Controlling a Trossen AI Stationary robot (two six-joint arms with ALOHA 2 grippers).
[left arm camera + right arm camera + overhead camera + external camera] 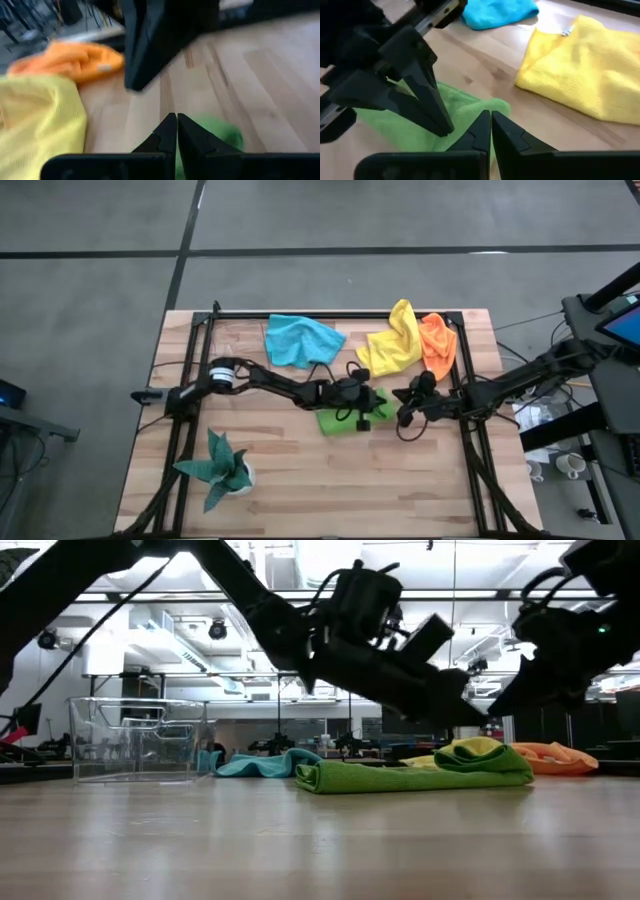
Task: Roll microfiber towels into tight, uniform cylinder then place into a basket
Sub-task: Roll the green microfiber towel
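Note:
The lime green towel [340, 420] lies folded flat on the table's middle, with its right end humped up [480, 755]. My left gripper [366, 412] is shut, its tips a little above that right part of the towel. My right gripper [489, 119] is shut just right of it, over the towel's right edge. The blue towel [300, 340], yellow towel [392, 345] and orange towel [438, 345] lie crumpled along the far side. The clear basket [135, 740] stands on the table at the left of the low view. My left gripper's shut fingertips [442, 127] hover a little above the green towel near its right end [465, 112], slanting down from the table's left. Whether any cloth is between them, I cannot tell. My right gripper's shut fingertips are at the towel's right edge [497, 106]; I cannot tell whether they touch it.
A black metal frame [462, 385] runs round the work area. A teal spiky plant in a white pot [222, 465] stands near the front left. Bare wood lies in front of the green towel.

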